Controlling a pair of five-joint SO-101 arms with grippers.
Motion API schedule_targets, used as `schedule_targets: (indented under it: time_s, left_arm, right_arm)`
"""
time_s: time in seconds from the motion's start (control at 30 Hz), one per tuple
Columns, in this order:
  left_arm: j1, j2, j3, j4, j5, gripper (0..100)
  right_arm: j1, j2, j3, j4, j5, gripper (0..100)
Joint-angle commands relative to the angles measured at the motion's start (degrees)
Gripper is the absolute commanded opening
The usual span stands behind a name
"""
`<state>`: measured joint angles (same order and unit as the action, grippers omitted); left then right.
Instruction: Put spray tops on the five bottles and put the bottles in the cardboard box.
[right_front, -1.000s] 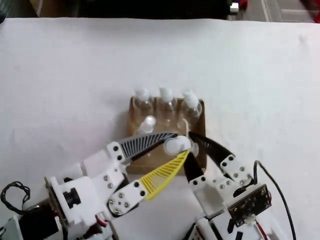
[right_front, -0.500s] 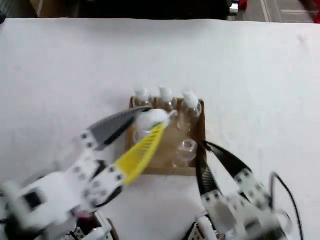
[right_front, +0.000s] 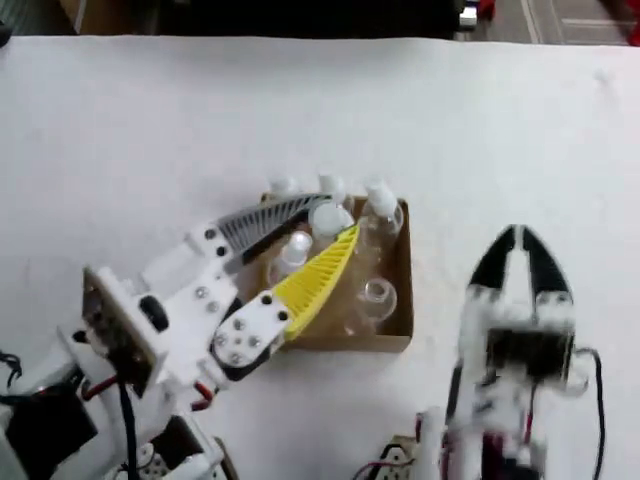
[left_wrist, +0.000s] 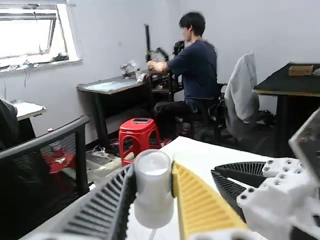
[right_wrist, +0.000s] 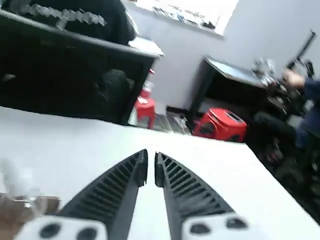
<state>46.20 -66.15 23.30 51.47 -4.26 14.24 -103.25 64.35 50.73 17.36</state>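
The cardboard box (right_front: 404, 300) sits mid-table. Three capped bottles (right_front: 381, 205) stand along its far side and another capped one (right_front: 294, 250) is in front of them. An uncapped bottle (right_front: 377, 293) stands at the box's near right. My left gripper (right_front: 338, 216) (left_wrist: 152, 175), with one grey and one yellow finger, hangs over the box's back middle, shut on a white spray top (right_front: 329, 217) (left_wrist: 152, 187). My right gripper (right_front: 519, 235) (right_wrist: 151, 155) is shut on nothing, over bare table to the right of the box.
White cloth (right_front: 150, 130) covers the table all around the box. The table's far edge borders a dark floor. The left wrist view also shows the other arm's black fingers (left_wrist: 240, 172) close by. Cables (right_front: 20, 385) lie at the near left.
The left gripper carried the spray top from the box's near side up toward the back row. The right gripper drew away from the uncapped bottle to the right and shut.
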Motion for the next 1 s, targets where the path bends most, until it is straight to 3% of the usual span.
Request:
schedule_targets:
  time_s: [0.0, 0.17, 0.3, 0.6, 0.97]
  left_arm:
    - [1.8, 5.67, 0.18, -3.96, 3.08, 2]
    - [2.51, 10.95, 6.24, -13.1, 3.43, 2]
    - [2.24, 13.85, 9.76, -18.55, 3.43, 2]
    - [2.51, 13.76, 13.27, -18.99, 3.6, 2]
    - [3.56, 4.62, 17.76, -17.41, 3.78, 2]
  right_arm:
    - [7.69, 0.13, 18.73, -15.43, -5.89, 1.7]
    - [5.85, 0.13, 32.62, -26.42, -8.7, 1.6]
    - [3.56, 0.4, 32.53, -24.04, -8.79, 1.6]
    - [3.56, 0.57, 32.53, -22.29, -7.74, 1.6]
    - [3.3, 0.57, 32.53, -21.05, -7.65, 1.6]
